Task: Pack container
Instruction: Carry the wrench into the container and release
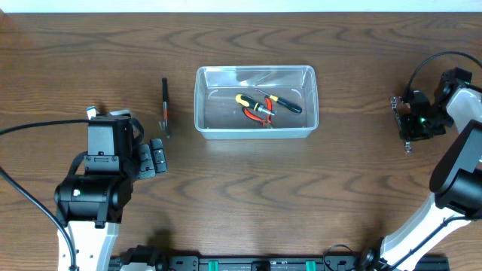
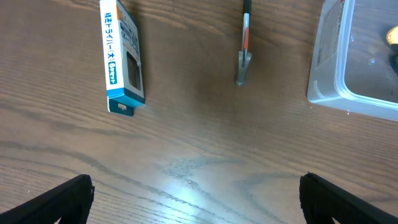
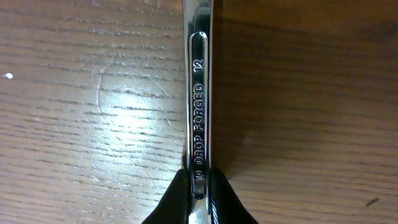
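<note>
one container (image 1: 200,105) holds three tools: two screwdrivers and one red-handled tool (image 1: 252,114). outside it are one slim dark tool (image 1: 165,102), one blue-and-white box (image 2: 122,56) and one wrench (image 3: 199,93).

The container (image 1: 256,133) is clear, the box (image 2: 122,57) blue-and-white, the wrench (image 3: 199,93) silver.

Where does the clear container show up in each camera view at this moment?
Overhead: the container sits at the centre of the picture.
Left wrist: the container is at the right edge, upper part, cut off.
Right wrist: not in view; a wrench fills it.
Shared landmark: the slim dark tool left of the container, seen overhead and from the left wrist.
</note>
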You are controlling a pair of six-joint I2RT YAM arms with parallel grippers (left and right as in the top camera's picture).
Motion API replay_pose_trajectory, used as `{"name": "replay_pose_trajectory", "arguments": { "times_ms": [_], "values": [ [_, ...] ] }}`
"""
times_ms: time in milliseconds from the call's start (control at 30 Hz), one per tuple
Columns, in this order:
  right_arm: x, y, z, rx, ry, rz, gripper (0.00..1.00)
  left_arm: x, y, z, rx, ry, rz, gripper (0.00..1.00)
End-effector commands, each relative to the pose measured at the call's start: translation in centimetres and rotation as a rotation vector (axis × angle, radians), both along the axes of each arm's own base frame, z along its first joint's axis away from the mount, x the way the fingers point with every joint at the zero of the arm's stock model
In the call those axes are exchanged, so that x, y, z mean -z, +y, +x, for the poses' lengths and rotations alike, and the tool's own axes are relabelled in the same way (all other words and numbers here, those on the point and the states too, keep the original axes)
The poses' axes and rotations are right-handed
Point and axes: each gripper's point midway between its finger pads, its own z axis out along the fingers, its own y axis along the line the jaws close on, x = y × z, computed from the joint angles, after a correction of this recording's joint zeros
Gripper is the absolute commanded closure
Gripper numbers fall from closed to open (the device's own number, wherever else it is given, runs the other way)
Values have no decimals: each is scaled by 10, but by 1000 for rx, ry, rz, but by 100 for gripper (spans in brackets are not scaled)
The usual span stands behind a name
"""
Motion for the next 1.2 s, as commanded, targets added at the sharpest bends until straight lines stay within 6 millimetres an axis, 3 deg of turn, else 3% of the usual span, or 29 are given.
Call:
{"name": "replay_pose_trajectory", "arguments": {
  "times_ms": [0, 133, 267, 400, 500, 600, 667, 767, 867, 1000, 1167],
  "values": [
    [-16, 16, 13, 0, -48, 36, 99, -6, 1, 2, -5, -13, 9, 2],
    [-62, 36, 34, -49, -133, 7, 99, -6, 1, 2, -5, -13, 9, 2],
    [-136, 81, 64, -173, -290, -33, 99, -6, 1, 2, -5, -13, 9, 2],
    [-208, 151, 85, -349, -474, -51, 99, -6, 1, 2, -5, -13, 9, 2],
    [-233, 218, 84, -582, -553, -49, 99, -6, 1, 2, -5, -13, 9, 2],
    [-227, 285, 70, -881, -564, -52, 99, -6, 1, 2, -5, -13, 9, 2],
    [-205, 325, 58, -1061, -526, -42, 99, -6, 1, 2, -5, -13, 9, 2],
    [-170, 352, 52, -1169, -449, -23, 99, -6, 1, 2, -5, -13, 9, 2],
    [-127, 363, 50, -1195, -348, 8, 99, -6, 1, 2, -5, -13, 9, 2],
    [-78, 363, 44, -1198, -214, 42, 99, -6, 1, 2, -5, -12, 9, 2],
    [-59, 361, 40, -1198, -159, 51, 97, -6, 1, 2, -5, -12, 9, 2]
  ]
}}
